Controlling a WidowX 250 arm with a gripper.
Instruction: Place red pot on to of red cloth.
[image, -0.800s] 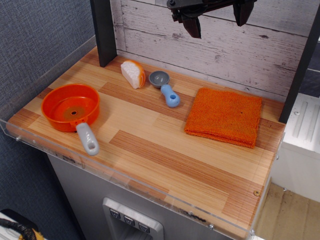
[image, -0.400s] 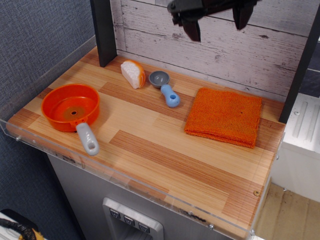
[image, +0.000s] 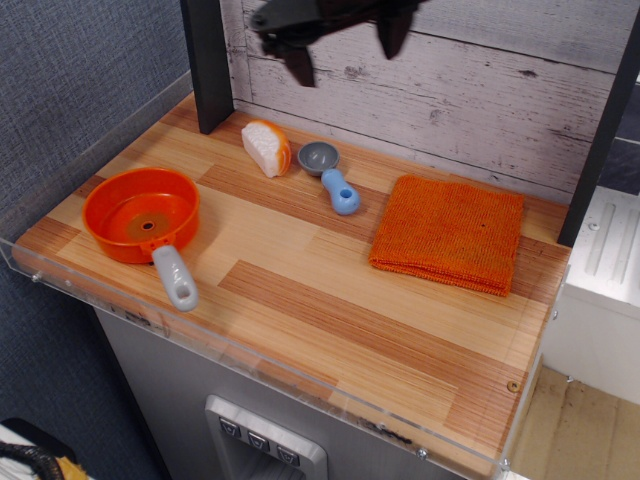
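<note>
The red pot (image: 141, 213) is a shallow orange-red pan with a light grey-blue handle pointing toward the front edge. It sits at the left end of the wooden counter. The red cloth (image: 449, 232) lies flat and folded at the right, well apart from the pot. My gripper (image: 345, 48) hangs high at the top of the view, in front of the back wall, above the scoop area. Its two dark fingers (image: 299, 66) are spread apart with nothing between them.
A small grey scoop with a blue handle (image: 331, 175) and an orange-and-white bread piece (image: 266, 147) lie near the back wall. A dark post (image: 208, 65) stands at back left. A clear acrylic rim (image: 250, 360) edges the counter's front and left.
My gripper has moved left along the top of the view, from above the cloth's side toward the middle. The pot, cloth and other objects have not moved.
</note>
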